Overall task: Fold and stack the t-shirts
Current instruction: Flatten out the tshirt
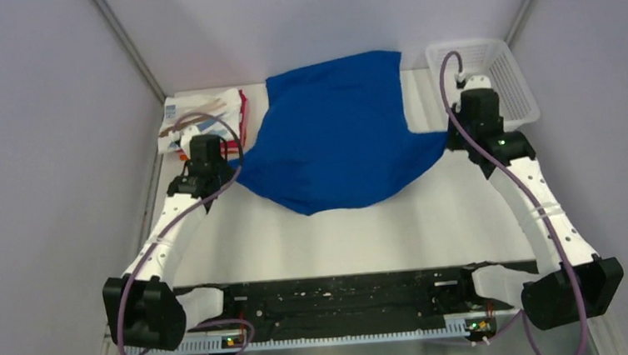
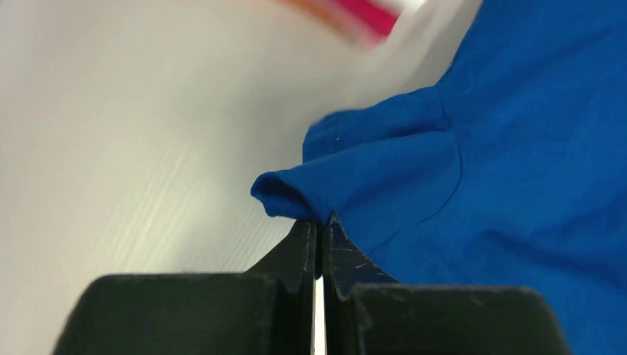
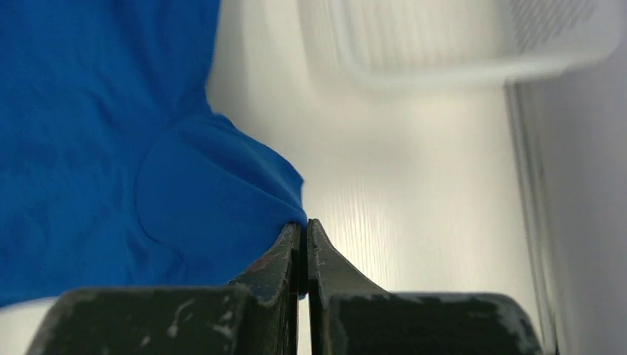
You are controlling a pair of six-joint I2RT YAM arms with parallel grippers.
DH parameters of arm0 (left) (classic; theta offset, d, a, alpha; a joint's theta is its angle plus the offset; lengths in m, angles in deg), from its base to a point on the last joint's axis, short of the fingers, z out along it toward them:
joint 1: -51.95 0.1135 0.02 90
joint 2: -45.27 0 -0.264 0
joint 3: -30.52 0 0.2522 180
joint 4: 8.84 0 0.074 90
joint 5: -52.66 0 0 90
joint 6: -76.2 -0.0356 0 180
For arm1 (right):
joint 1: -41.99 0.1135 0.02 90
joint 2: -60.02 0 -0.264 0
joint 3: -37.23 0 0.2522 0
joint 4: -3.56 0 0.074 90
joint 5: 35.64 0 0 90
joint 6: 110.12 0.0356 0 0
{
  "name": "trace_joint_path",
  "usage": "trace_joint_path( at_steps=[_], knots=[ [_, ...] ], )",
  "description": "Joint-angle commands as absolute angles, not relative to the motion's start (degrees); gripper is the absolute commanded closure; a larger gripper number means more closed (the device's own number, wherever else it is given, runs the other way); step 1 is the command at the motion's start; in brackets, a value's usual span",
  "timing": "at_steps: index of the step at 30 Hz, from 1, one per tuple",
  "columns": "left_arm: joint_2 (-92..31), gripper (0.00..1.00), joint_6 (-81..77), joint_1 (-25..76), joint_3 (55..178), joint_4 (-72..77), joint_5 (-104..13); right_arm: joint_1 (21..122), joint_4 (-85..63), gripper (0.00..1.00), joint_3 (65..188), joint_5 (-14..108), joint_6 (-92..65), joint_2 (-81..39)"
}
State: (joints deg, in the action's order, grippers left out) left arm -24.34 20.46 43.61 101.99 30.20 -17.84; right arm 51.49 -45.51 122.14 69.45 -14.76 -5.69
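A royal blue t-shirt [image 1: 337, 130] hangs spread between my two grippers above the table's far middle, its plain side showing and its lower edge sagging toward me. My left gripper [image 1: 228, 168] is shut on the shirt's left sleeve edge [image 2: 296, 194]. My right gripper [image 1: 451, 139] is shut on the right sleeve edge [image 3: 222, 192]. In both wrist views the jaws stand pressed together with blue cloth pinched at the tips. A stack of folded shirts [image 1: 206, 118], white with brown and blue streaks on top and red beneath, lies at the far left.
A white plastic mesh basket [image 1: 496, 77] stands at the far right corner, just behind my right wrist, and shows blurred in the right wrist view [image 3: 458, 37]. Grey walls close in on both sides. The white table [image 1: 340, 242] lies below.
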Motion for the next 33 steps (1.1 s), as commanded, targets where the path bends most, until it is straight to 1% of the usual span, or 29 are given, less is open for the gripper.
trace_joint_path(
  at_steps=[1,4,6,7,11,15,19,24,28,30,33],
  knots=[
    [-15.5,1.00,26.0,43.7,91.1,24.6,-22.0,51.1,-54.3,1.00,114.1,68.8,-6.4,-2.7],
    [-16.8,1.00,28.2,43.7,82.4,23.9,-25.8,51.1,-55.1,1.00,108.0,68.5,-5.4,-3.5],
    [-19.3,1.00,30.4,43.6,80.5,26.1,-27.0,51.2,-56.5,1.00,108.0,69.6,-4.4,-5.8],
    [-20.9,1.00,31.1,43.6,80.4,26.9,-26.5,51.2,-57.0,1.00,108.7,69.5,-4.8,-7.2],
    [-26.8,1.00,32.1,43.5,84.6,31.3,-22.2,51.2,-56.2,1.00,112.2,75.6,-3.9,-11.2],
    [-28.3,1.00,32.4,43.5,87.4,31.8,-21.7,51.1,-54.4,1.00,112.8,77.1,-3.4,-13.3],
    [-26.8,1.00,31.9,43.5,91.6,34.8,-20.5,51.1,-55.7,1.00,114.9,77.4,-3.0,-12.0],
    [-19.6,1.00,30.6,43.5,98.5,42.8,-15.7,51.1,-59.8,1.00,120.5,74.7,-6.1,-5.5],
    [-14.5,1.00,30.3,43.6,101.3,47.9,-12.2,51.1,-69.2,1.00,126.7,72.6,-6.0,-5.0],
    [-13.1,1.00,31.0,43.6,101.3,50.4,-10.8,51.0,-72.1,1.00,126.1,73.0,-5.7,-4.6],
    [-14.4,1.00,30.4,43.6,100.1,49.2,-10.7,51.0,-71.8,1.00,123.1,73.6,-5.8,-4.9]
  ],
)
